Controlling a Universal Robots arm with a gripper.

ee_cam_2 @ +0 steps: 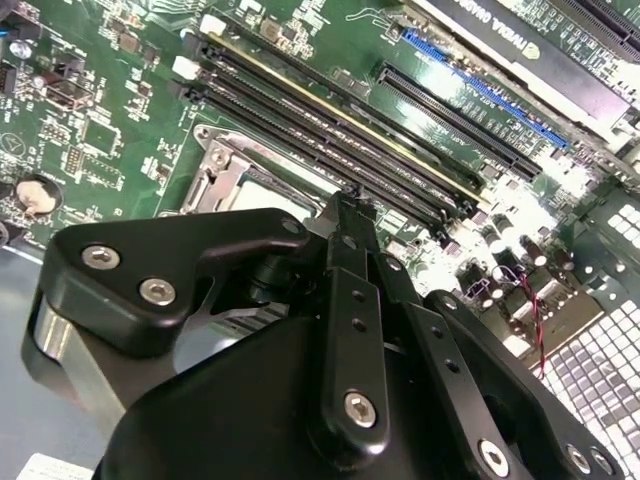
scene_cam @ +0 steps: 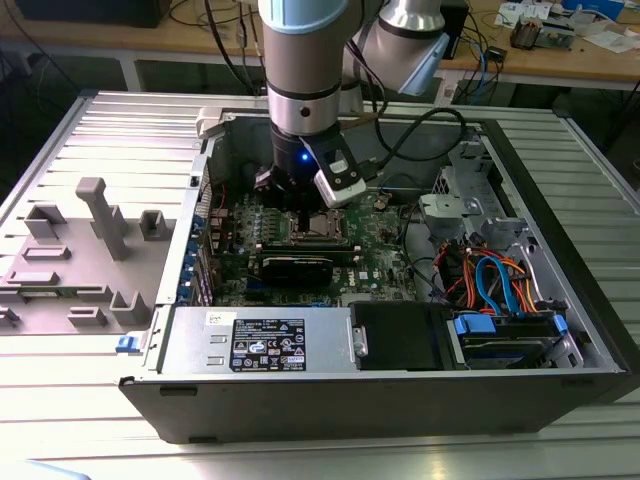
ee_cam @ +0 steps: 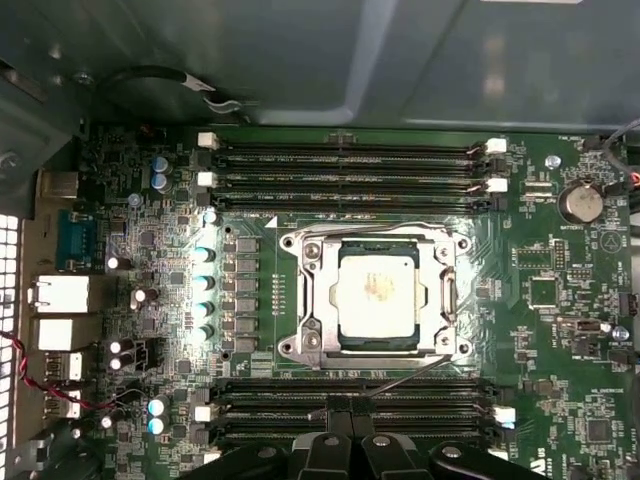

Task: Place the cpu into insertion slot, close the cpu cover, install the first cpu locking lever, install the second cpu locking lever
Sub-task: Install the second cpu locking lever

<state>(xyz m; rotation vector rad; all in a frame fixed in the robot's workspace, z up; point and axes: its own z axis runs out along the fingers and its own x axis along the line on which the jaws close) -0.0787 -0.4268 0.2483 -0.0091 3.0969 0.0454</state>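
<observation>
The gripper (ee_cam: 345, 425) hangs low over the green board, fingers drawn together on nothing, tips at a thin wire lever (ee_cam: 405, 374). Just beyond them the chip (ee_cam: 377, 297) sits in its socket (ee_cam: 300, 345), cover (ee_cam: 318, 255) down around it.

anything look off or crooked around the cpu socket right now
Nothing stands out. In the first wrist view the cpu sits square in the insertion slot, with the cpu cover flat around it.

A lab or workshop: ribbed metal table (scene_cam: 600, 200), cable-strewn wooden benches (scene_cam: 560, 60) behind.
</observation>
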